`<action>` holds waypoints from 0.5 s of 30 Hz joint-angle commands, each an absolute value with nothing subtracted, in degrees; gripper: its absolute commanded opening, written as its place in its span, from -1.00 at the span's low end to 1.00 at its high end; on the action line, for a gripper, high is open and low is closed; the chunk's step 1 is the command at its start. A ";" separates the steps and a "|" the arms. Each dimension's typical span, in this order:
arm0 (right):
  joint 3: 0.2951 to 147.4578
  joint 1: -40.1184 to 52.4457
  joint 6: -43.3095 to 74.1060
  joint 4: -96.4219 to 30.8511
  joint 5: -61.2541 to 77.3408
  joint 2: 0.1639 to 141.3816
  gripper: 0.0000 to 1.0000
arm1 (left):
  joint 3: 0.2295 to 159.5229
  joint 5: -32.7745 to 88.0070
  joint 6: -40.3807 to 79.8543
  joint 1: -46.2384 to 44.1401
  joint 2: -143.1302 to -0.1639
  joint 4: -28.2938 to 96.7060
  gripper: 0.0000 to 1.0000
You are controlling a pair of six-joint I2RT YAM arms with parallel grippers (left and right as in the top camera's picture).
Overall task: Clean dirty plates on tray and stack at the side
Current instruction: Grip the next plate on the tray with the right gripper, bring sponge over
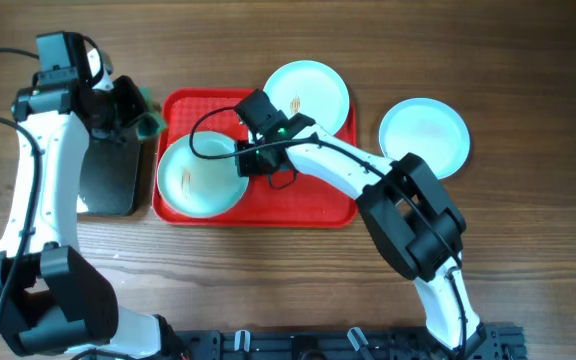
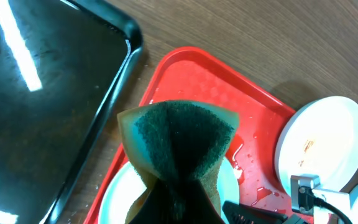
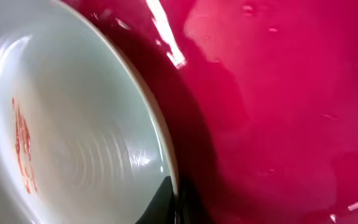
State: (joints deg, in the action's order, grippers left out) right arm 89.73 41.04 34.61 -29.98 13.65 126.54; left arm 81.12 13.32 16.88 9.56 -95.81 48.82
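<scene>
Wooden table (image 1: 528, 250) is bearing the red tray (image 1: 308, 205) — right gripper (image 1: 248, 160) is pinching the rim of the smeared plate (image 1: 200, 178) lying in it, and left gripper (image 1: 143, 115) is squeezing a green sponge (image 2: 179, 143) over its corner — second plate (image 1: 308, 95) is overhanging the far rim, and third plate (image 1: 425, 135) is resting alongside on the wood.

My sponge (image 2: 179, 143) shows a dark green scouring face over a yellow-tan body, next to the glossy black tray (image 2: 36, 93) streaked with white glare and the red tray (image 2: 229, 93) with its faintly dimpled floor. The plates are all pale mint-white: the smeared plate (image 3: 73, 137) has a thin orange-brown streak and faint concentric rings, the second plate (image 1: 308, 95) a few yellowish-brown flecks, and the third plate (image 1: 425, 135) is plain. My left arm (image 1: 43, 170) and right arm (image 1: 343, 172) are white with black joints, over a table (image 1: 528, 250) of brown wood grain.
</scene>
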 commanded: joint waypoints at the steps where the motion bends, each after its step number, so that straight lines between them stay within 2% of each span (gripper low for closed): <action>1: 90.85 38.28 41.04 -31.70 12.27 127.94 -0.91 | 78.81 13.41 17.43 7.57 -96.44 47.57 -0.92; 8: 90.85 34.94 43.38 -30.59 14.50 127.94 -0.91 | 71.96 13.39 17.45 4.60 -96.47 43.88 -0.92; 15: 90.85 35.66 40.47 -30.65 15.09 127.94 -0.91 | 62.59 10.11 16.53 1.58 -96.49 29.04 -0.92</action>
State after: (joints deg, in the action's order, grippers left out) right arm 90.17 35.31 41.76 -30.85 13.96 126.56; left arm 65.95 12.88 16.86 2.83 -96.03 33.50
